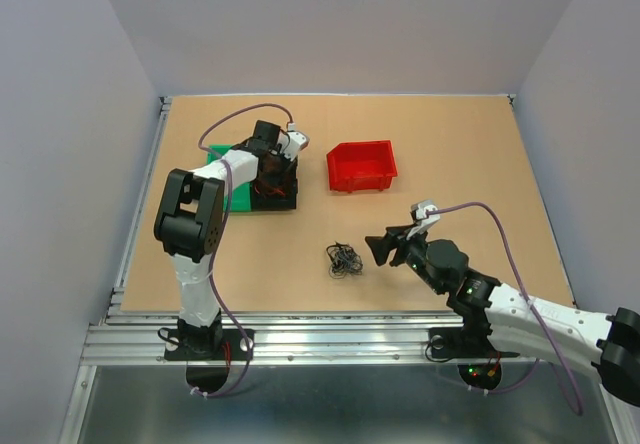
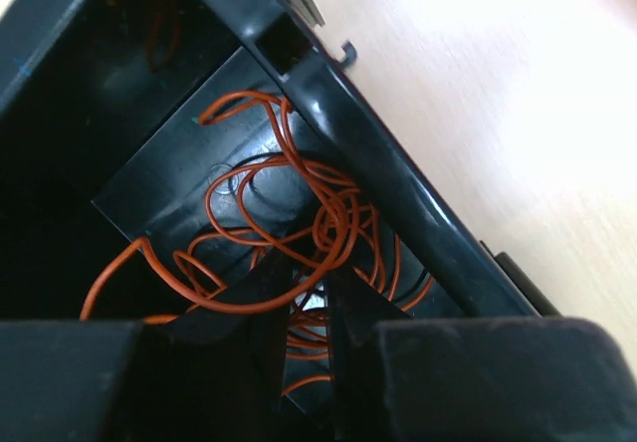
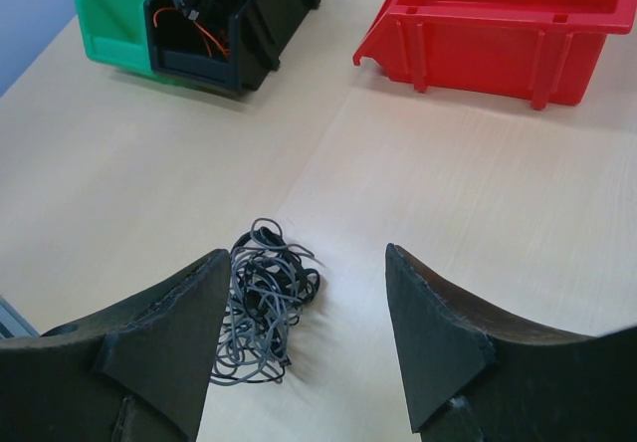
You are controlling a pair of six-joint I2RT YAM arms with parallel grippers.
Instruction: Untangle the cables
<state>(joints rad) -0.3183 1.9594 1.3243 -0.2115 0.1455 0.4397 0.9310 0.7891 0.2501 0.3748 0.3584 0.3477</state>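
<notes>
A small knot of dark grey and black cables (image 1: 344, 259) lies on the table in front of the red bin. In the right wrist view the knot (image 3: 264, 298) sits by my left finger, apart from it. My right gripper (image 1: 381, 247) (image 3: 307, 253) is open wide and empty, just right of the knot. An orange cable (image 2: 328, 213) lies in loose curls inside the black bin (image 2: 378, 153); it also shows in the right wrist view (image 3: 209, 36). My left gripper (image 1: 272, 172) (image 2: 304, 283) is down in that bin, jaws a little apart, with orange strands between and over the fingers.
The black bin (image 1: 277, 186) stands against a green bin (image 1: 234, 192) at the back left. A red bin (image 1: 361, 166) stands at the back centre, seemingly empty. In the right wrist view the green bin (image 3: 114, 19) and red bin (image 3: 518, 24) lie beyond the knot.
</notes>
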